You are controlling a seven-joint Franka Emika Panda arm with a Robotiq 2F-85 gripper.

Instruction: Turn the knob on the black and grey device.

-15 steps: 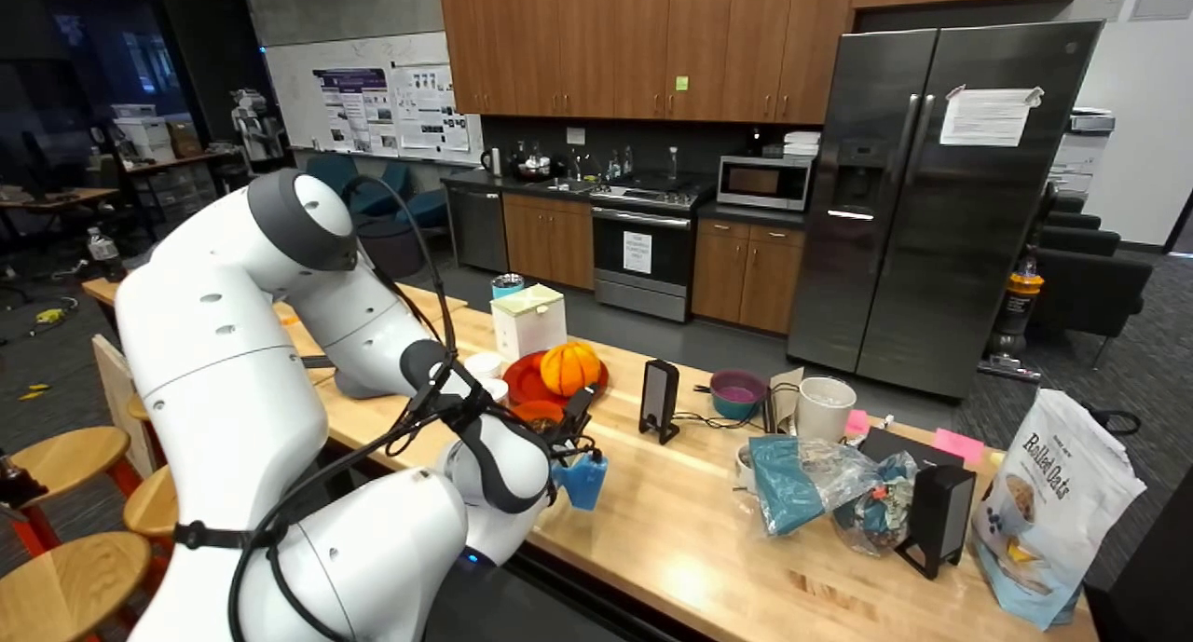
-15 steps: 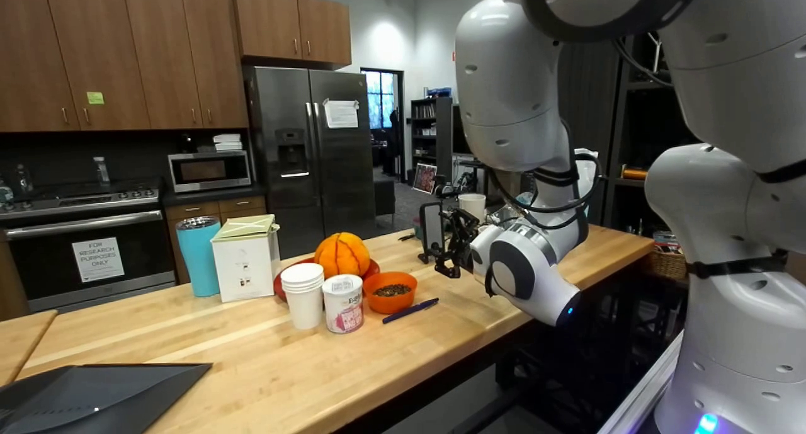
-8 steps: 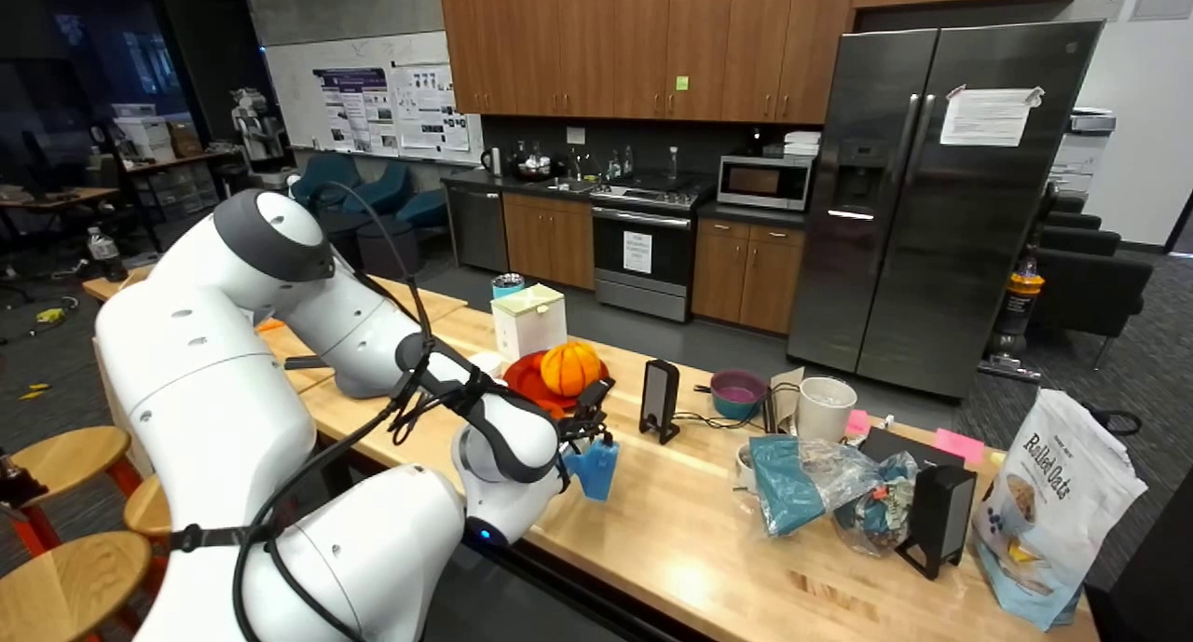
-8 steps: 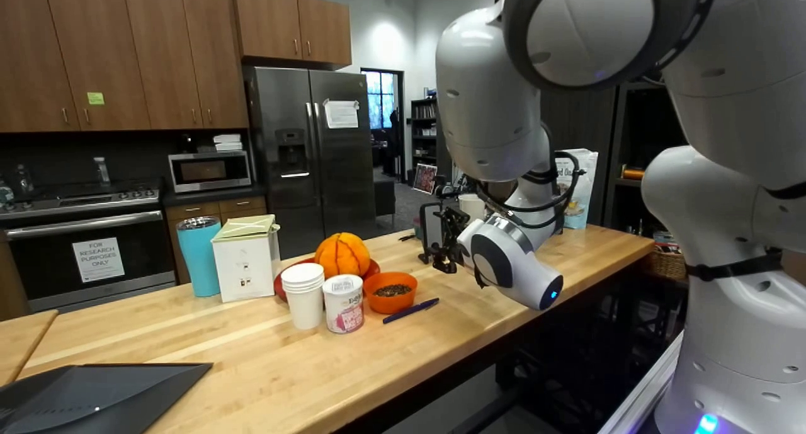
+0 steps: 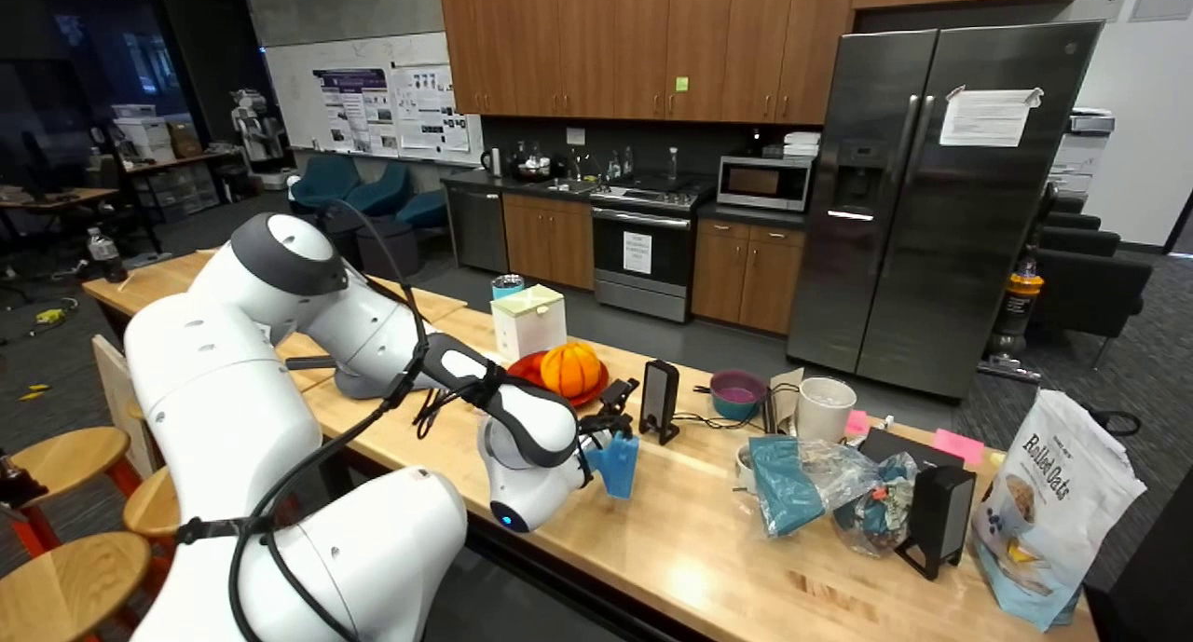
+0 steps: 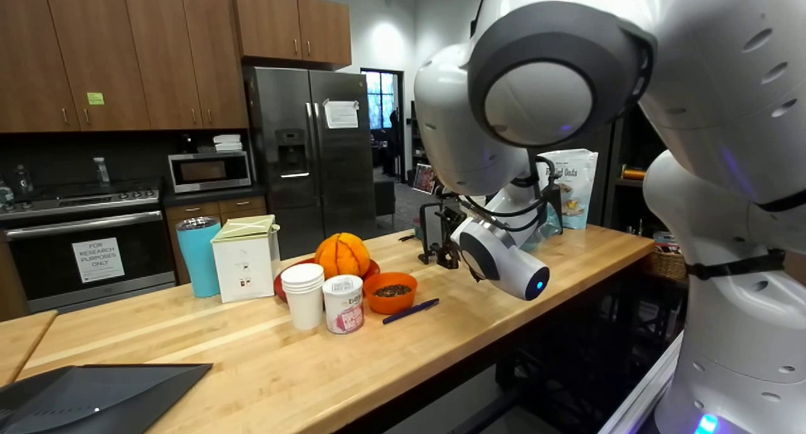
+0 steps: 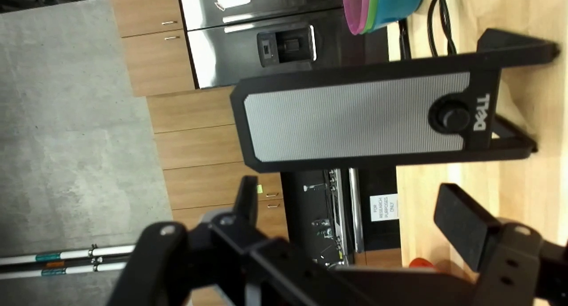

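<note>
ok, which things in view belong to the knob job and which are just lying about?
For the job: knob, Dell speaker, open fingers

Just lying about: other speaker, oats bag, pumpkin, tumbler, white box, cups, tub, orange bowl, pen

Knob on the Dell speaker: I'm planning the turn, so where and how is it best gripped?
Likely by opposite edges of the knob, straight from the front: it is round and juts from the face of the upright speaker, above the DELL lettering.
</note>
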